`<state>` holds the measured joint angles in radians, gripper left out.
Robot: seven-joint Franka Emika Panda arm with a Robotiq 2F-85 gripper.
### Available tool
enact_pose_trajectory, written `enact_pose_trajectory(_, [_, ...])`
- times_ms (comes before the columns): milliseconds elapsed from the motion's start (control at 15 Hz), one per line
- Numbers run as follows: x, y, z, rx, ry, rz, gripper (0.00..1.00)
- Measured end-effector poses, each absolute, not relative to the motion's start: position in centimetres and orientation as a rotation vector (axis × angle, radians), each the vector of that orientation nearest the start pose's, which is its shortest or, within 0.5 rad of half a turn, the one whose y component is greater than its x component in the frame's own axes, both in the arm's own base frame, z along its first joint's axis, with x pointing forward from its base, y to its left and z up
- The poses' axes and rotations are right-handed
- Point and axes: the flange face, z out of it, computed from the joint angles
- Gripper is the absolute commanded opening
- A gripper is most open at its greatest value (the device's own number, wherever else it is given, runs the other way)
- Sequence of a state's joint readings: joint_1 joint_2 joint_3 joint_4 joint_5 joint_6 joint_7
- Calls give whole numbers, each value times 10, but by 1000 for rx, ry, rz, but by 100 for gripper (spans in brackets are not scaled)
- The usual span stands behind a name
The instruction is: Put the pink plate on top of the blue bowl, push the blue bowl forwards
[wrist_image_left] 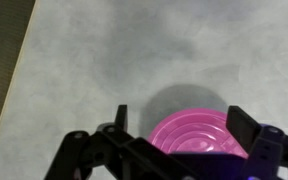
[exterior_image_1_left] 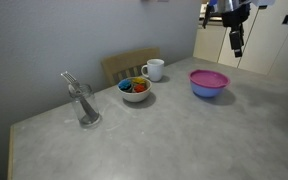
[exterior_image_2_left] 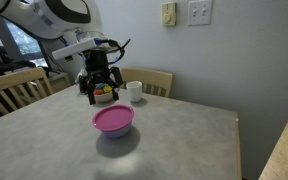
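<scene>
stack made, push yet to come

widest first: the grey table [exterior_image_1_left: 184, 140], with a wooden chair [exterior_image_1_left: 129, 65] tucked against its far edge. over it, the white arm [exterior_image_2_left: 54, 15], reaching in from above.

next, the task's pair, well apart from the other crockery: the pink plate [exterior_image_1_left: 209, 76] lying on top of the blue bowl [exterior_image_1_left: 208, 92], covering its mouth, level as far as can be told. judged from that, first half of the task done.

then the gripper [exterior_image_2_left: 99, 97], hanging in the air above the table, off to one side of the stack, touching neither plate nor bowl. in the wrist view, fingers [wrist_image_left: 246, 125] spread wide, nothing pinched between them, only the plate's ridged pink face showing below.

left to do: the push forwards. no contact with the bowl's wall to be seen, so judged as not yet begun. likely calls for coming down beside the bowl and pressing low on the blue wall, not on the loose plate, at the risk of sliding it off.

smallest, grouped away from the stack: a white bowl [exterior_image_1_left: 135, 90] with colourful contents, a white mug [exterior_image_1_left: 154, 69] just behind it, and a clear glass [exterior_image_1_left: 84, 108] holding utensils, nearer the table's other end.
</scene>
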<state>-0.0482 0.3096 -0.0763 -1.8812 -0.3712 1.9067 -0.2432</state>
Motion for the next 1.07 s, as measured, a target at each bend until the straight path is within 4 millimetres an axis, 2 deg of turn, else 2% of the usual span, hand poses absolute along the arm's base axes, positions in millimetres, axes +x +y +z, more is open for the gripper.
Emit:
enact_pose_trajectory(200, [586,-103,334,-3357,-483,579,100])
enact_pose_trajectory(400, [586,-98,330,-3362,-477,582,100])
enact_pose_trajectory(600, [592,-83,317,-3418,-344,577,100])
enact_pose_trajectory(733, [600,-81,307,-3444,-232,569,100])
enact_pose_trajectory(933, [616,-90,296,-3470,-106,554,100])
enact_pose_trajectory(1067, [625,-105,293,-3476,1,531,100])
